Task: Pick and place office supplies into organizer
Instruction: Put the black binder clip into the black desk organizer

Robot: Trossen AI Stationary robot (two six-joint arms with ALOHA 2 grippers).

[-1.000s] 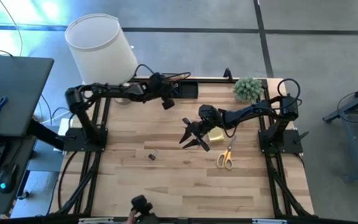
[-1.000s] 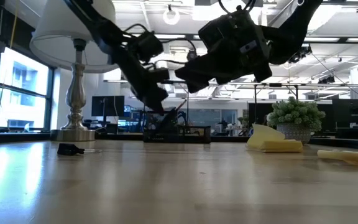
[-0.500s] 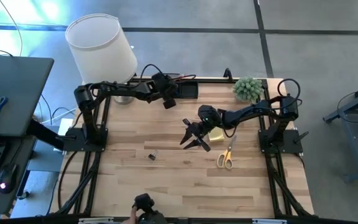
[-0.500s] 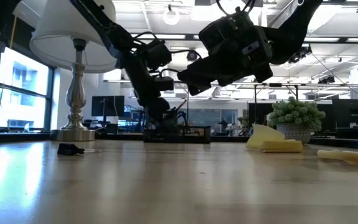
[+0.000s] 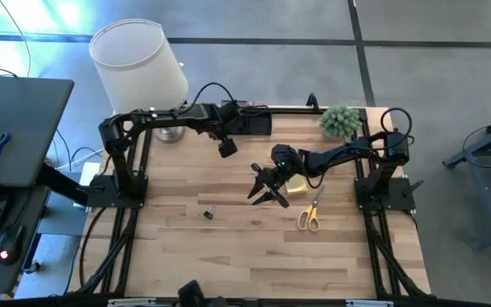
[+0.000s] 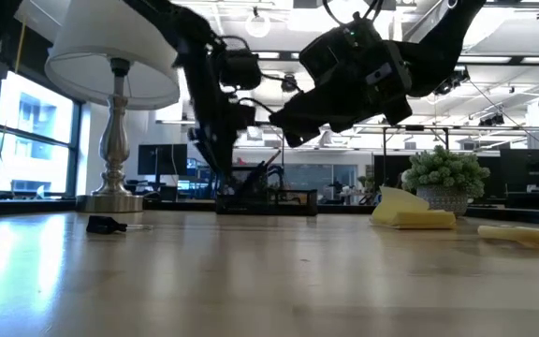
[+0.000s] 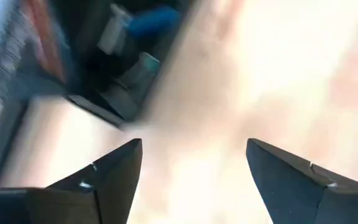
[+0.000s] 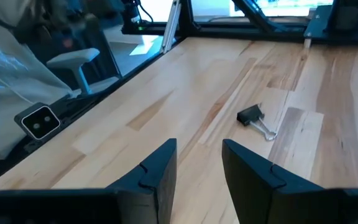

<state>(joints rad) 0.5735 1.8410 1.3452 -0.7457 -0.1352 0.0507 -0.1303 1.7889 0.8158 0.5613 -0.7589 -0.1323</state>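
Note:
The black organizer (image 5: 258, 122) stands at the table's far edge; the left wrist view shows it blurred (image 7: 123, 62) with a blue piece (image 7: 154, 18) inside. My left gripper (image 5: 227, 148) hovers just near-left of it, open (image 7: 194, 146) and holding nothing. My right gripper (image 5: 264, 194) hangs open (image 8: 199, 149) over the table's middle, also with nothing between its fingers. A yellow sticky-note pad (image 5: 297, 183) lies just right of it, with orange-handled scissors (image 5: 311, 213) nearer the front. A small dark binder clip (image 5: 209, 213) lies flat on the wood, left of and nearer than my right gripper (image 8: 253, 116).
A white-shaded lamp (image 5: 139, 64) with a chrome base (image 6: 115, 192) stands at the far left corner. A small green plant (image 5: 341, 122) sits at the far right. Bare wood (image 5: 254, 256) stretches across the near half of the table.
My left arm is still stretched out toward the organizer. Its gripper now hangs a little nearer the table's near edge than before. My right arm and the loose things have kept still.

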